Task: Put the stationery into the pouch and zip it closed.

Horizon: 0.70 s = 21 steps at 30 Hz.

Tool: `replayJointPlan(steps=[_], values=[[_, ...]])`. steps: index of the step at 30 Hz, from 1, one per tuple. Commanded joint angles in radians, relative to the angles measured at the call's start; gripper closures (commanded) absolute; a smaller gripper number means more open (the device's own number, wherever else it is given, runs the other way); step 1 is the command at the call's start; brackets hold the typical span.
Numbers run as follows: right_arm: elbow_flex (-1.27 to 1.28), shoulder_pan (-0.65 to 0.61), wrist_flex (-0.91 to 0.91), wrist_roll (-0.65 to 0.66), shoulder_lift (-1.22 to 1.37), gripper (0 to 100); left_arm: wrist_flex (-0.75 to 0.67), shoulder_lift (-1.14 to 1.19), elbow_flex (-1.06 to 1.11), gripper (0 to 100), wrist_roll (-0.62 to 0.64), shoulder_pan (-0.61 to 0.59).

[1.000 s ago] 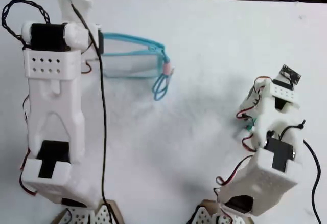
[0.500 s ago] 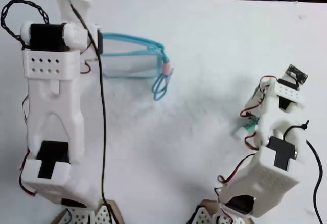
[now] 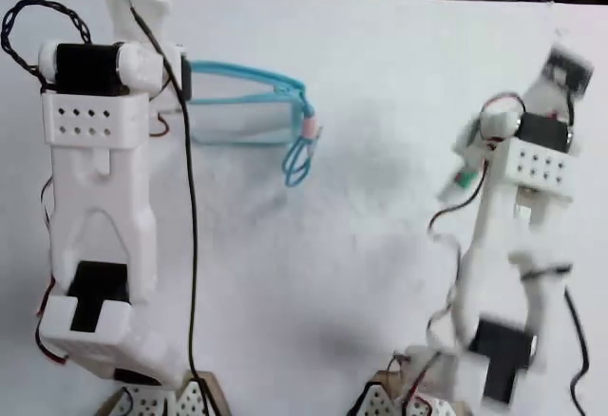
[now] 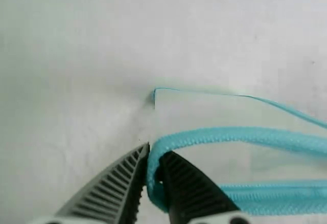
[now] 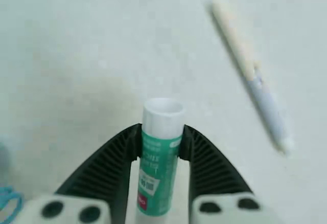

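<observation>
High view overhead, whole table (image 3: 380, 65); wrist views close, facing down; pouch (image 3: 242, 120) shared by high, left wrist.

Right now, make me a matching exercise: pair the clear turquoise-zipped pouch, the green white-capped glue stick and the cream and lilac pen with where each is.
1. clear pouch with turquoise zip
2. green glue stick with white cap
3. cream and lilac pen

A. loose on the white table
B. clamped in the right gripper
C. edge pinched by the left gripper

Pairs: 1-C, 2-B, 3-A

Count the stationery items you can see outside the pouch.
2: a glue stick in the jaws of the right gripper, and a pen lying on the table. Others may be hidden.
</observation>
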Motion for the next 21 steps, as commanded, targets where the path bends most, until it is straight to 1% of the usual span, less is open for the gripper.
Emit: replayJointPlan(steps=[1,4,7,11,15,17,19,21], values=[[-0.097,-0.183,0.044,0.025,-0.309,98.1,-0.009,0.010,-0.003,98,0.005,0.007],[-0.094,-0.348,0.033,0.025,-0.493,98.1,-0.009,0.008,-0.011,98,0.003,0.007],[-0.072,-0.481,0.033,0.034,-0.661,98.1,-0.009,0.008,-0.008,98,0.003,0.008],[0.092,-0.662,0.081,0.198,-0.888,98.1,-0.011,0.008,-0.003,98,0.003,0.012],[0.307,-0.773,0.200,0.344,-1.106,98.1,-0.011,0.008,-0.005,98,0.003,0.012],[0.416,-0.826,0.240,0.390,-1.193,98.1,-0.011,0.008,-0.003,98,0.003,0.012],[0.532,-0.878,0.239,0.410,-1.271,98.1,-0.011,0.008,-0.003,98,0.003,0.012],[0.641,-0.908,0.176,0.414,-1.326,98.1,-0.011,0.008,-0.003,98,0.003,0.012]])
